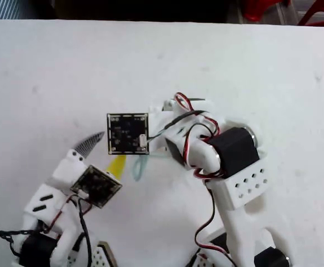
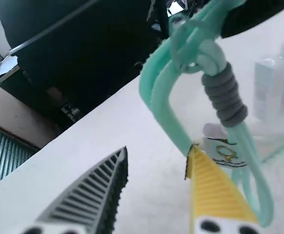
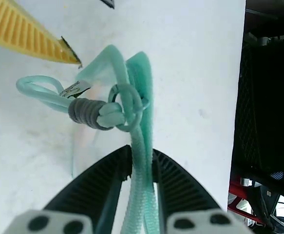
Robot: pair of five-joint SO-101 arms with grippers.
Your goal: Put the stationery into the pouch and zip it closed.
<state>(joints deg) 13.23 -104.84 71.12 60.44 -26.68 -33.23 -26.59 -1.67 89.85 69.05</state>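
Above the white worktop, between the two arms, hangs a see-through pouch with a green cord.
The pouch is held up, and the right pincer is clamped on the green edge band, close to the cord's grey wrap. The left pincer has its tips apart, just beside the cord's loop. I think zipping is the step. Hold the band tight, pull straight along the zip, and steady the pouch with the left pincer. The zip is hidden. What is inside is too blurry to tell.

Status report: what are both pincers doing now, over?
Right pincer shut on pouch's mint edge band. Left pincer open, yellow finger beside the cord's loop. No obstruction seen.
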